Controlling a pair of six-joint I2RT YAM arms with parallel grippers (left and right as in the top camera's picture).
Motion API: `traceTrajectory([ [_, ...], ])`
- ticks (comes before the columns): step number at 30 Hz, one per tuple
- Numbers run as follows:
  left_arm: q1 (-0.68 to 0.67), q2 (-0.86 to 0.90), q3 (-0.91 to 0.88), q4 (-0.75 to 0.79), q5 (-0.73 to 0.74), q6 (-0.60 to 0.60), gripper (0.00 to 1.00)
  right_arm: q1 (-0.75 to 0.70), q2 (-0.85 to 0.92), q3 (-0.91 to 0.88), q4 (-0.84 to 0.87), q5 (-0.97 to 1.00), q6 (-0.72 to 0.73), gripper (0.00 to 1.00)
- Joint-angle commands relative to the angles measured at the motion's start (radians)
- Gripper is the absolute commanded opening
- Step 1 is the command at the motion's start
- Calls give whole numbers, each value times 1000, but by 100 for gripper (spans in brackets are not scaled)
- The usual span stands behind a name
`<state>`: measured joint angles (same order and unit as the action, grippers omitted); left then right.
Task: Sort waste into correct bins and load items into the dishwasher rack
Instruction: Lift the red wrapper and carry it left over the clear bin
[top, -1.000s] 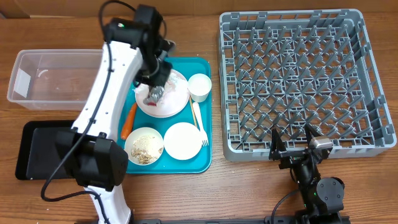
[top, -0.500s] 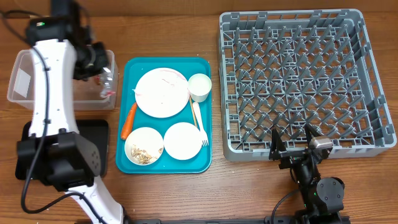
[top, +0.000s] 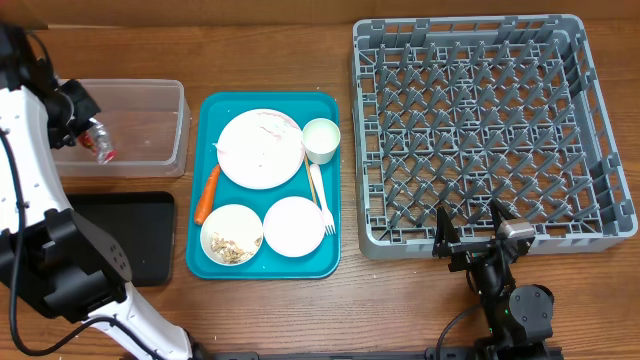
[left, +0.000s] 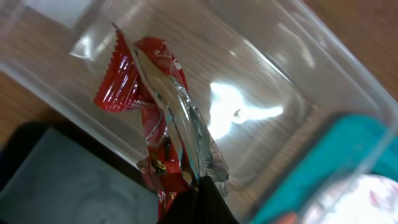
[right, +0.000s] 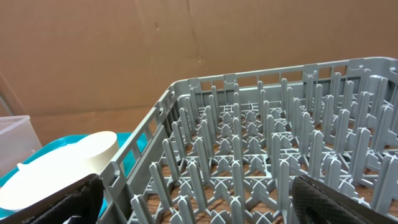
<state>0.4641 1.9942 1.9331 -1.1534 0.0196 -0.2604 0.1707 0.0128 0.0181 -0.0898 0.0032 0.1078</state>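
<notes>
My left gripper is shut on a red-and-silver wrapper and holds it over the left half of the clear tub. In the left wrist view the crinkled wrapper hangs from the shut fingertips above the tub's floor. The black tray lies in front of the tub. On the teal tray are a large white plate, a cup, a fork, a carrot, a bowl with crumbs and a plain bowl. My right gripper stands open at the grey rack's front edge.
The right wrist view looks across the rack's pegs, with my right gripper wide apart and a white bowl on the teal tray at the left. A brown cardboard wall stands behind the table.
The left arm has swung from the plate on the teal tray leftward to the clear tub, carrying the wrapper. The right arm has not moved.
</notes>
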Motion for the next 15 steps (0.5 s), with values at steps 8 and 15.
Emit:
traceTrajectory([
  [8,79,16,-97,162,-52,-17,4,-4,-10,-10,6,-5,-4,100],
  [15,79,61,-107,240,19,-17,4,-4,-10,-10,6,-5,-4,100],
])
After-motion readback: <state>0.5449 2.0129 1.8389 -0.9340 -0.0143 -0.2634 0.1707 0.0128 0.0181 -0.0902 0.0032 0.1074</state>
